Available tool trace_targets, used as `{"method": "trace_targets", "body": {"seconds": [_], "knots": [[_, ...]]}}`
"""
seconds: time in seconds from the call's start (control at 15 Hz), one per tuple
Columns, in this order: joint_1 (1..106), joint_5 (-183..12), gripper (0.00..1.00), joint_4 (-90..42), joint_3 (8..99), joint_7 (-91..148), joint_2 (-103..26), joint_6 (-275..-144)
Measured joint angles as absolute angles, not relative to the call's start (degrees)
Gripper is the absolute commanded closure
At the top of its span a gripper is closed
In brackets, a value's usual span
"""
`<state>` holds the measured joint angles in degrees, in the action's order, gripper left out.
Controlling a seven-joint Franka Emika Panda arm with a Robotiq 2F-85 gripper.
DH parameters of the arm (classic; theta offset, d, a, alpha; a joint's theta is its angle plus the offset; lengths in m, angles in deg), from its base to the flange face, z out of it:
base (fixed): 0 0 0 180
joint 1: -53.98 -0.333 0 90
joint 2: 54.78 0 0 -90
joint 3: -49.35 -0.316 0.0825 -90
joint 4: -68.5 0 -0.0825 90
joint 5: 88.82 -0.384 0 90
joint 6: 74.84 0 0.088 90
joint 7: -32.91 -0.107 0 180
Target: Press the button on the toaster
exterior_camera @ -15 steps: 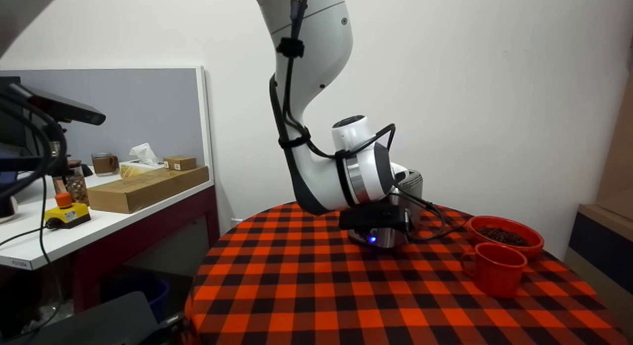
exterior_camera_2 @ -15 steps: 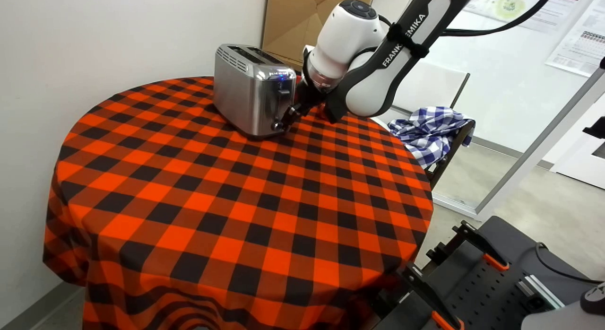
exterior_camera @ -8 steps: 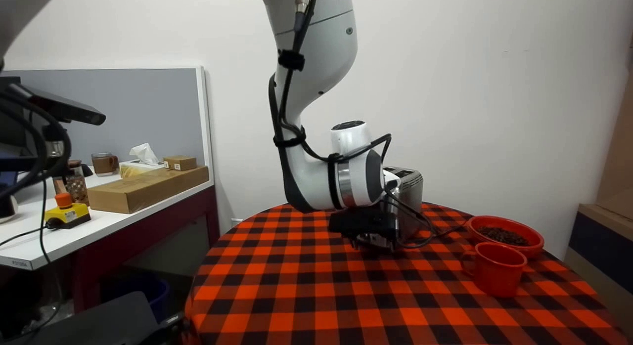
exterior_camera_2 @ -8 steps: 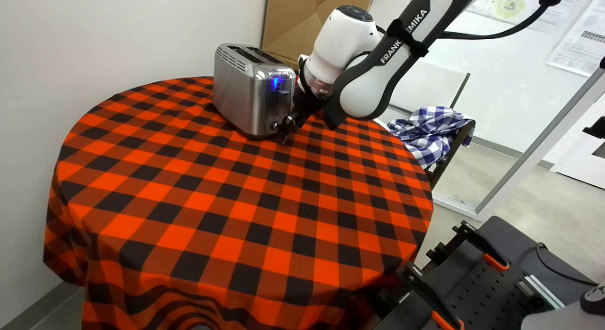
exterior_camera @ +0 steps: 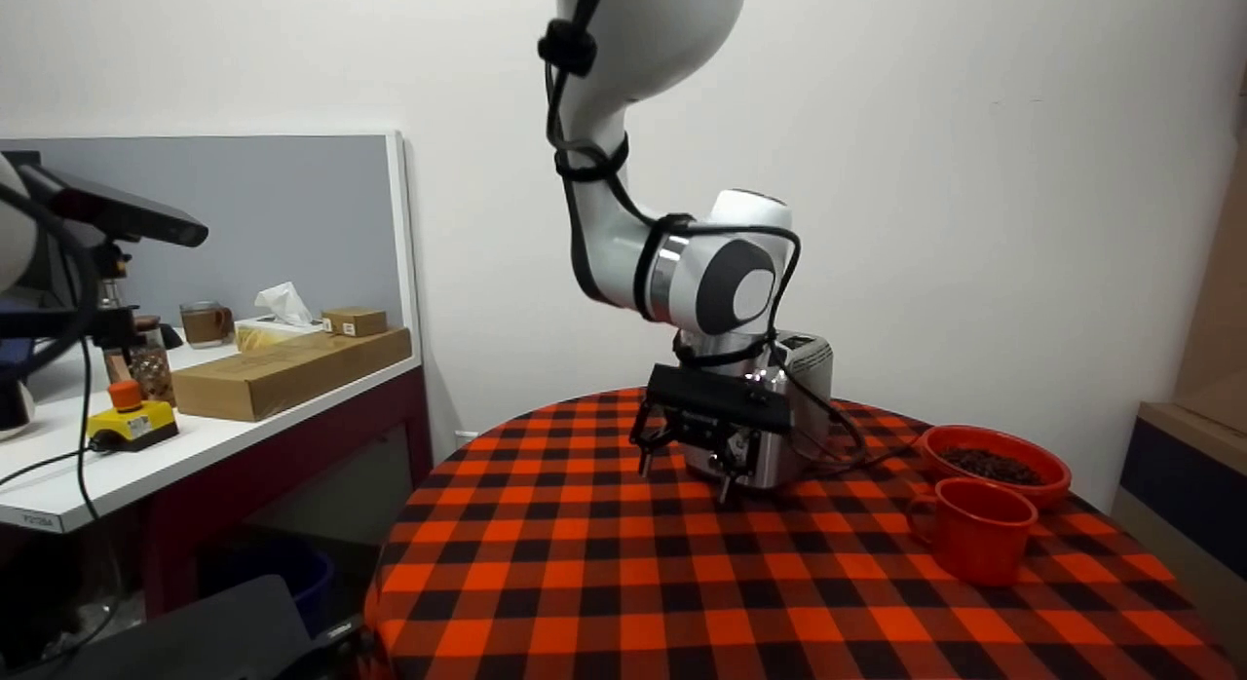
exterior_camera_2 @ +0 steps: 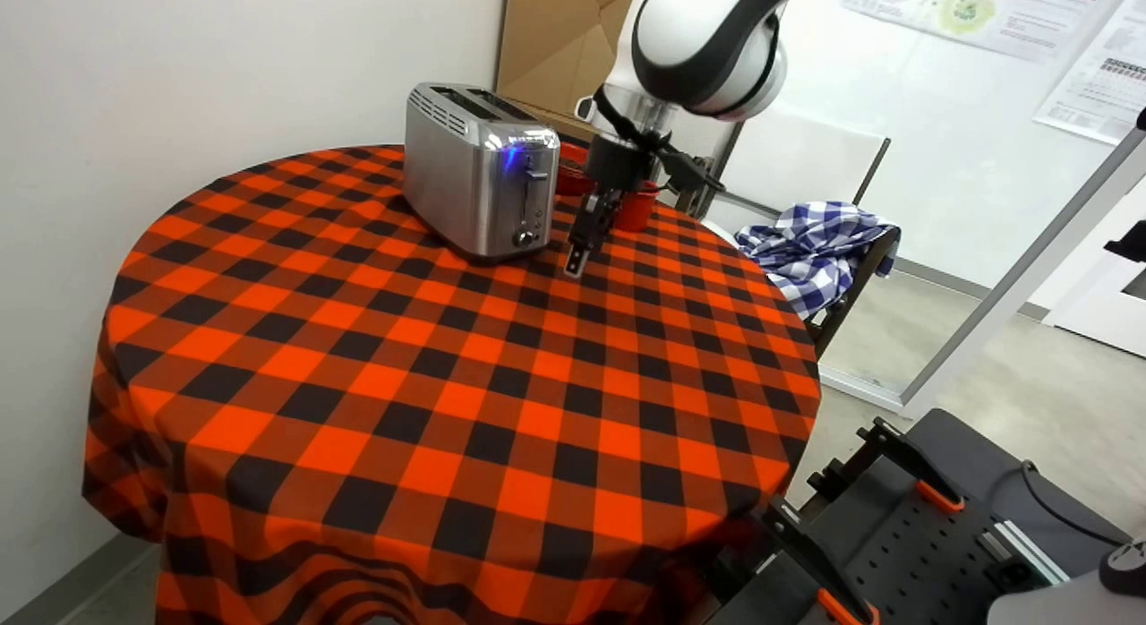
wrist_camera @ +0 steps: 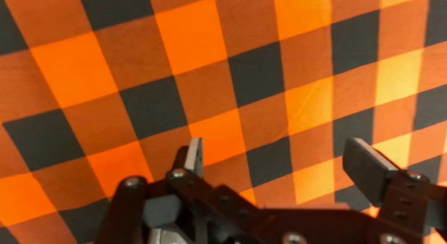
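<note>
The silver toaster (exterior_camera_2: pixel 448 177) stands on the checked table in both exterior views; it is partly hidden behind my arm in an exterior view (exterior_camera: pixel 811 393). Its front end has a lever (exterior_camera_2: pixel 537 174) high up, a round knob (exterior_camera_2: pixel 524 238) low down and a blue light near the top. My gripper (exterior_camera_2: pixel 575 265) points down in front of that end, apart from it, just above the cloth. Its two fingertips stand apart in an exterior view (exterior_camera: pixel 684 476). In the wrist view my gripper (wrist_camera: pixel 277 156) is wide open with only cloth between the pads; the toaster is out of that view.
A red mug (exterior_camera: pixel 984 539) and a red bowl (exterior_camera: pixel 999 456) with dark bits stand beside the toaster. A black cable (exterior_camera: pixel 857 436) hangs from my wrist near the toaster. A wall (exterior_camera_2: pixel 224 61) stands behind the table.
My gripper was close to the toaster's lower front near the knob, tilted toward it. It has backed away and swung to point down; the arm rose. The toaster has not moved.
</note>
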<state>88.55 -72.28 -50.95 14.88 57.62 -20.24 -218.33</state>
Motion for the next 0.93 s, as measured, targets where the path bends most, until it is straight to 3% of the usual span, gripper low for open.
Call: {"method": "trace_targets", "body": {"seconds": [0.47,0.93], "knots": [[83.0,-94.2,0.0,-54.0,21.1,64.1,-41.1,-196.7],[65.8,-97.9,0.0,-62.4,39.3,59.8,-61.1,-188.4]]}}
